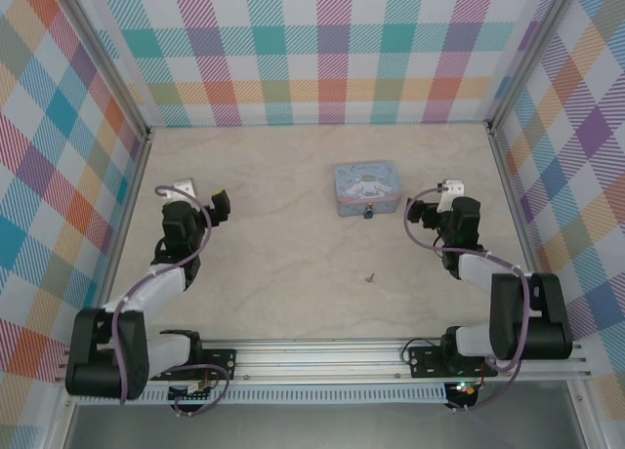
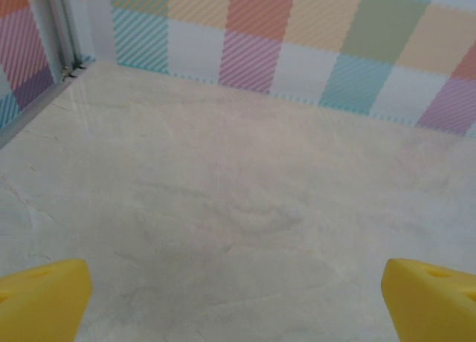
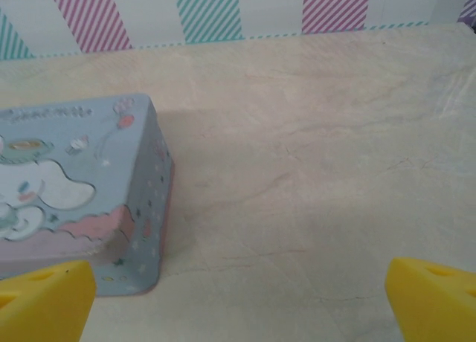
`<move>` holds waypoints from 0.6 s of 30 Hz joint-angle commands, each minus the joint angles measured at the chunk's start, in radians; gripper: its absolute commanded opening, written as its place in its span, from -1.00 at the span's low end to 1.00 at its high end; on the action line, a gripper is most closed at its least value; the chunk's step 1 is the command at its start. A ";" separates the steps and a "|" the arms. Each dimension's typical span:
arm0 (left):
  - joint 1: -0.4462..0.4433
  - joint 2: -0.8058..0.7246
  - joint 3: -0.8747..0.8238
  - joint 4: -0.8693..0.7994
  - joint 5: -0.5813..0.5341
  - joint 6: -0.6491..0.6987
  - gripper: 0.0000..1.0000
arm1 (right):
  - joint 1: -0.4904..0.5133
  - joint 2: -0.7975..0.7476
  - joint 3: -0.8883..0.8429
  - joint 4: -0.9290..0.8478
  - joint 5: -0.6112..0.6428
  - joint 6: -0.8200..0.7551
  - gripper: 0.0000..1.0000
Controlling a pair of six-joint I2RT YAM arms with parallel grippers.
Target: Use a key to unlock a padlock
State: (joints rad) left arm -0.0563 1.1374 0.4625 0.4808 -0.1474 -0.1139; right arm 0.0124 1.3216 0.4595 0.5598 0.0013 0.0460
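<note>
Looking down from above, the pale blue cartoon tin (image 1: 365, 187) sits on the beige desk (image 1: 273, 273), right of centre. The padlock (image 1: 369, 213) is a tiny speck right against the tin's near side. The key (image 1: 370, 276), a thin dark sliver, lies alone on the bare desk nearer the arm bases, well apart from the tin and almost straight in line with the padlock. The left tool (image 1: 223, 207) hangs off to the left, far from both things. The right tool (image 1: 417, 213) sits near the tin's right side, pointing towards the back wall.

From the left wrist, the left tool (image 2: 238, 308) has its yellow fingertips (image 2: 41, 301) spread to the bottom corners, wide open, with plain desk between them and the checked wall (image 2: 297, 37) beyond.

From the right wrist, the right tool (image 3: 238, 308) is also spread wide and holds nothing. One yellow fingertip (image 3: 44, 301) sits just in front of the tin's near corner; I cannot tell whether they touch.
</note>
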 commanded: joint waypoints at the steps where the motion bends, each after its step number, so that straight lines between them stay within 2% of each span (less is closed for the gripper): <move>1: 0.014 -0.077 0.042 -0.204 0.008 -0.156 1.00 | -0.005 -0.071 0.070 -0.232 -0.060 0.067 1.00; 4: 0.013 -0.090 0.096 -0.334 0.096 -0.240 1.00 | -0.006 -0.109 0.143 -0.404 -0.140 0.135 0.99; 8: 0.002 -0.020 0.189 -0.449 0.253 -0.304 1.00 | -0.005 -0.098 0.245 -0.564 -0.295 0.220 0.99; 15: -0.103 0.157 0.334 -0.511 0.362 -0.330 0.97 | -0.006 0.004 0.343 -0.605 -0.427 0.329 0.99; 18: -0.157 0.245 0.392 -0.500 0.390 -0.345 0.93 | -0.011 0.079 0.385 -0.610 -0.444 0.343 0.99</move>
State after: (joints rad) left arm -0.1783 1.3357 0.8040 0.0090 0.1734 -0.4274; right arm 0.0120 1.3487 0.7982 -0.0021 -0.3695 0.3397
